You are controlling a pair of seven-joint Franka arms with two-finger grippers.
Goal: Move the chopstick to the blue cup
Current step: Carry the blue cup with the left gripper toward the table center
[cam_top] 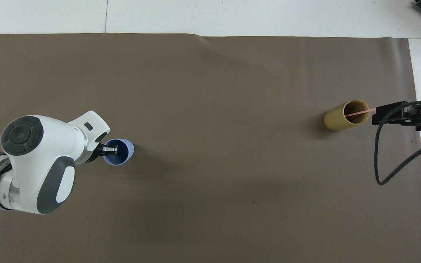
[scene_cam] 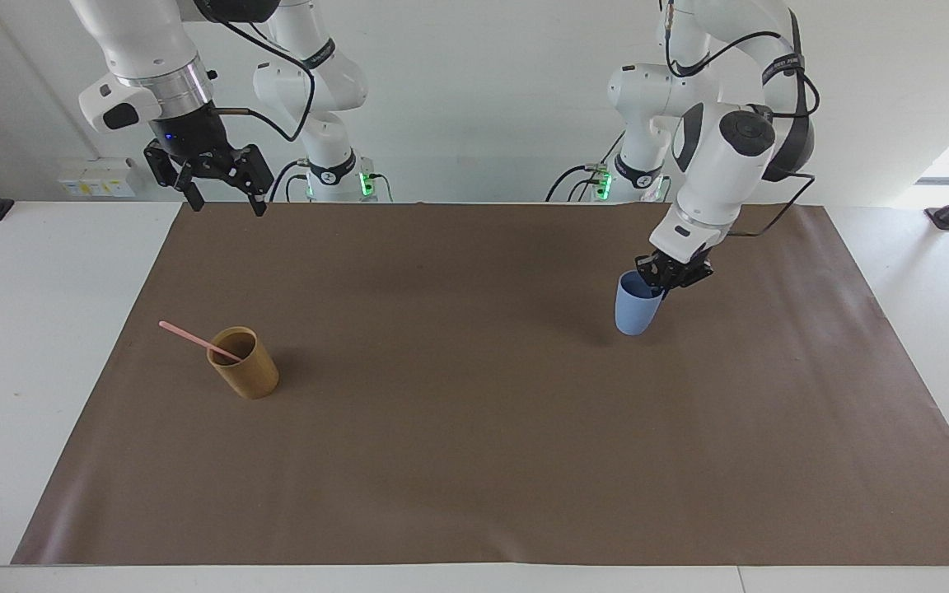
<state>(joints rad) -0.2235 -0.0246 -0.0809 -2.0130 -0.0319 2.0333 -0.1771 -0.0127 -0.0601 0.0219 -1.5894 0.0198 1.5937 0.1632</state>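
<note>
The blue cup (scene_cam: 636,305) is over the brown mat (scene_cam: 474,461) toward the left arm's end, tilted a little. My left gripper (scene_cam: 672,277) is shut on its rim, one finger inside the cup; the cup also shows in the overhead view (cam_top: 122,153) with the left gripper (cam_top: 110,149) at its rim. I cannot tell whether the cup's base touches the mat. The pink chopstick (scene_cam: 193,336) leans in the tan-brown cup (scene_cam: 245,375) toward the right arm's end, and shows in the overhead view (cam_top: 359,113). My right gripper (scene_cam: 222,183) waits open, high over the mat's edge near the tan-brown cup.
The tan-brown cup (cam_top: 345,116) stands upright on the mat. The right gripper's fingers (cam_top: 387,117) and its black cable (cam_top: 378,160) hang over the mat beside that cup in the overhead view. White table surrounds the mat.
</note>
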